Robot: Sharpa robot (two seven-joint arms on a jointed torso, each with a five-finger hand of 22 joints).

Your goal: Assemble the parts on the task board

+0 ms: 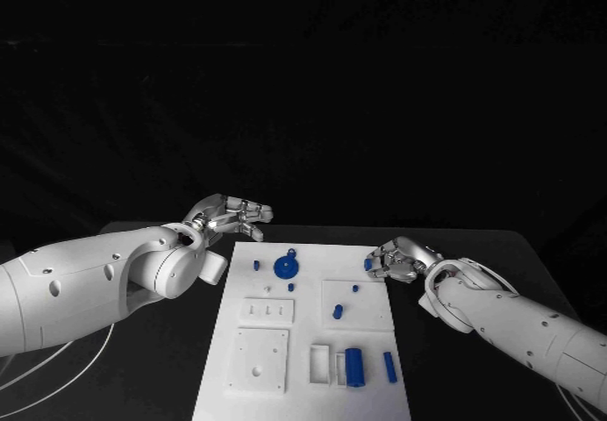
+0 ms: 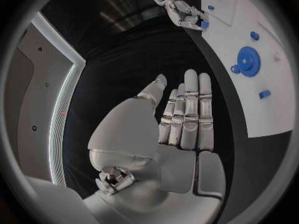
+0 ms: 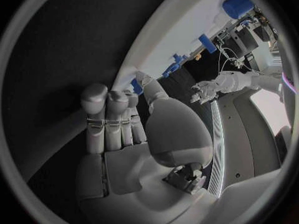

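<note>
Task board: the flat white rectangular plate (image 1: 310,351) is lying in the middle of the black table (image 1: 493,254), running from near the robot away toward the far side.
Parts on it: a round blue toothed gear (image 1: 286,266) is sitting near the far end; a small blue peg (image 1: 338,310) is lying on a raised white square; a blue cylinder (image 1: 355,367) is resting in a recess at the near end, with a slim blue bar (image 1: 389,367) just beside it.
Right hand: the silver hand (image 1: 400,260) is down at the board's right edge, pinching a small blue piece (image 3: 136,86) between thumb and fingertip.
Left hand: the silver hand (image 1: 232,216) is hanging beyond the board's far left corner, fingers straight and side by side, holding nothing.
</note>
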